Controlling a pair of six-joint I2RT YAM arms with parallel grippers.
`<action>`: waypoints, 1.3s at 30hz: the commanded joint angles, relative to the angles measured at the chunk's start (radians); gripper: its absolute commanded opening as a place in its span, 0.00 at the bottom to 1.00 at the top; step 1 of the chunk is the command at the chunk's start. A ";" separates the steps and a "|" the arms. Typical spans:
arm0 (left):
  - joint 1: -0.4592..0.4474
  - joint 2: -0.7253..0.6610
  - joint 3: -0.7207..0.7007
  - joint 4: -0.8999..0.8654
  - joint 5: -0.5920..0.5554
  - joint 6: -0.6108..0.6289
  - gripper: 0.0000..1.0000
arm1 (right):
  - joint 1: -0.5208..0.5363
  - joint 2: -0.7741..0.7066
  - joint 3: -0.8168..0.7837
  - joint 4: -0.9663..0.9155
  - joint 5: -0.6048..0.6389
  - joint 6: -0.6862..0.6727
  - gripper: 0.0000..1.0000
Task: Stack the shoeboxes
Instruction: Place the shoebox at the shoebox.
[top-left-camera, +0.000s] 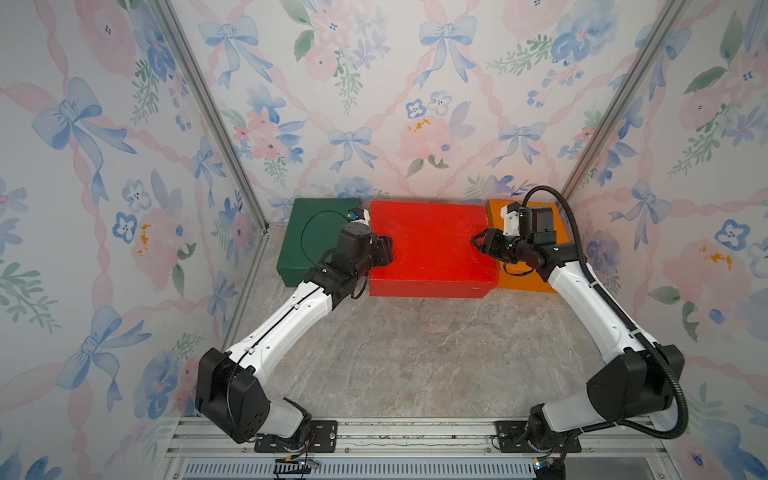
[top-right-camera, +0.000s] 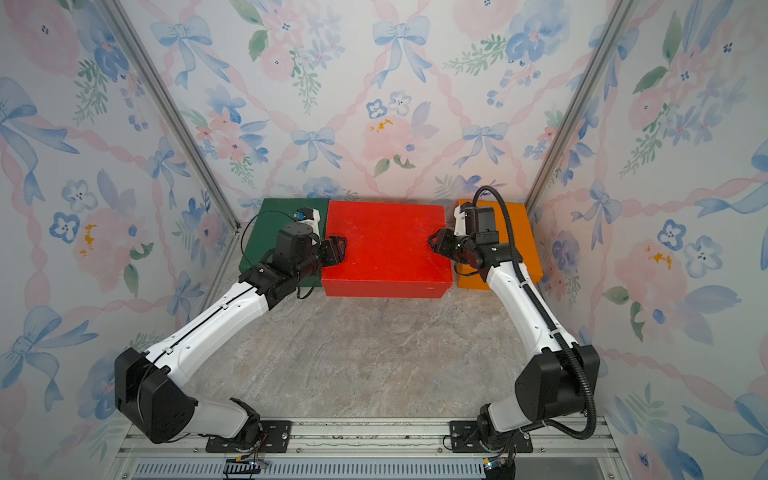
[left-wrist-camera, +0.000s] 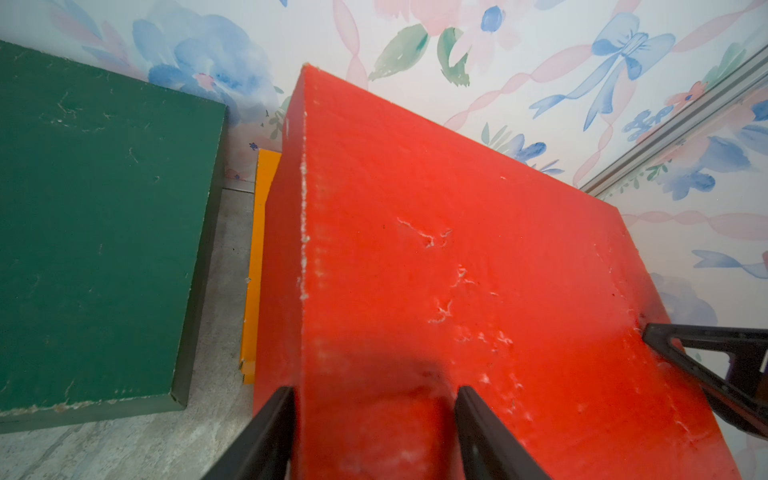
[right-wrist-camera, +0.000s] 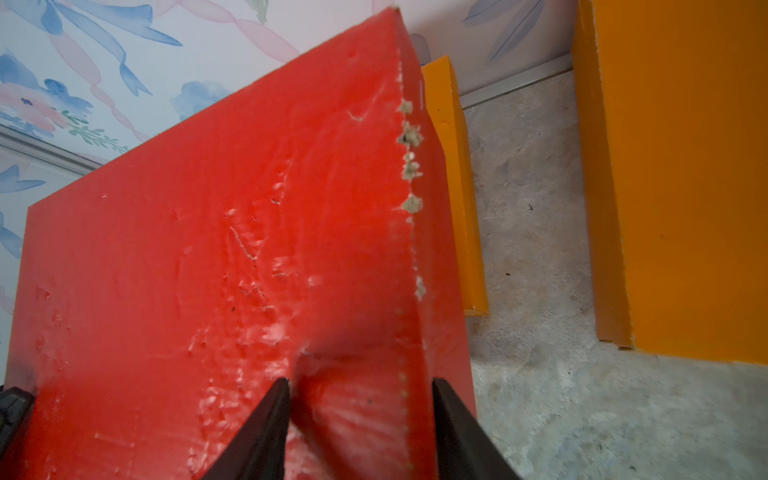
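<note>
left gripper (left-wrist-camera: 374, 388): we pinch the red shoebox (top-left-camera: 430, 245) by its end rim | right gripper (right-wrist-camera: 359, 380): opposite rim pinched | why: likely to keep it level over the orange shoebox (left-wrist-camera: 259, 249) beneath our fingers

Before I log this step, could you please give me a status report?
Left gripper and right gripper shut on red cardboard shoebox ends. It's over orange cardboard shoebox; contact unclear. Dark green cardboard shoebox beside, apart.
</note>
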 joint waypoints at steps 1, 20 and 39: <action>-0.054 0.034 0.066 0.178 0.331 0.005 0.63 | 0.065 0.027 0.065 0.087 -0.310 0.040 0.52; -0.001 0.178 0.197 0.178 0.374 0.013 0.63 | 0.038 0.183 0.207 0.143 -0.362 0.098 0.51; 0.058 0.309 0.314 0.178 0.423 0.005 0.63 | 0.022 0.345 0.394 0.128 -0.388 0.118 0.50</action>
